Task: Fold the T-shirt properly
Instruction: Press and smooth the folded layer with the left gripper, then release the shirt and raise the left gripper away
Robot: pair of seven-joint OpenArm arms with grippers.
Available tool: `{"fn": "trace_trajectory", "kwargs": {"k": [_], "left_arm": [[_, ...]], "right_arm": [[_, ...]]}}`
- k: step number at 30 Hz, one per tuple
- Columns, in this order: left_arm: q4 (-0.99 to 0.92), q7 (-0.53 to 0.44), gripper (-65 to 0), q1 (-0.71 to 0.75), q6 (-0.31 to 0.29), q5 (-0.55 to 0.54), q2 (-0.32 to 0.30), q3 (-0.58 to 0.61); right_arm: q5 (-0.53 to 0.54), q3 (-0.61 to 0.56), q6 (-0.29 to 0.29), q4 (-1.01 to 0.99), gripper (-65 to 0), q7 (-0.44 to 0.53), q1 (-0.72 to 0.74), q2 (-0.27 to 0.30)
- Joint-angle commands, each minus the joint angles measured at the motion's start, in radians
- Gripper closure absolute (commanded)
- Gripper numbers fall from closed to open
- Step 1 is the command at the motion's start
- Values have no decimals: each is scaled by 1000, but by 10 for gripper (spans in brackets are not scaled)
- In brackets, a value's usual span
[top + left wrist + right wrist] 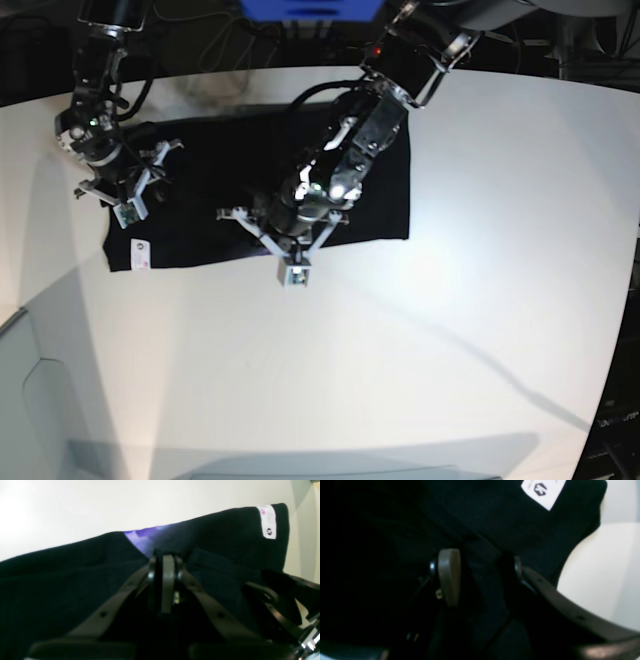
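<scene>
T-shirt point(230, 190) lies long axis left-right, upper left of frame; left gripper point(285, 235) clenched on lower hem mid-span, right gripper point(118, 185) released astride left end.

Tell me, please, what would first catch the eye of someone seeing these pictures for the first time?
The black T-shirt stands out most, spread as a dark band across the far part of the white table. Next come the two arms over it: the left gripper with its fingers together on the cloth near the front edge, the right gripper open at the shirt's end. The small white tag marks that corner.
</scene>
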Motion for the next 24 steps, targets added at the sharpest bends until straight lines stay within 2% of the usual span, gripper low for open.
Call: {"fn": "trace_trajectory", "kwargs": {"k": [1, 12, 24], "left_arm": [[20, -13, 0, -19, 12, 0, 13, -8], [9, -90, 0, -59, 11, 0, 19, -21], [-86, -91, 0, -88, 5, -3, 47, -18]], "right_arm": [[-2, 2, 7, 14, -273, 4, 7, 6], [-2, 2, 7, 12, -273, 5, 7, 6], [-2, 2, 7, 12, -273, 2, 5, 6]]}}
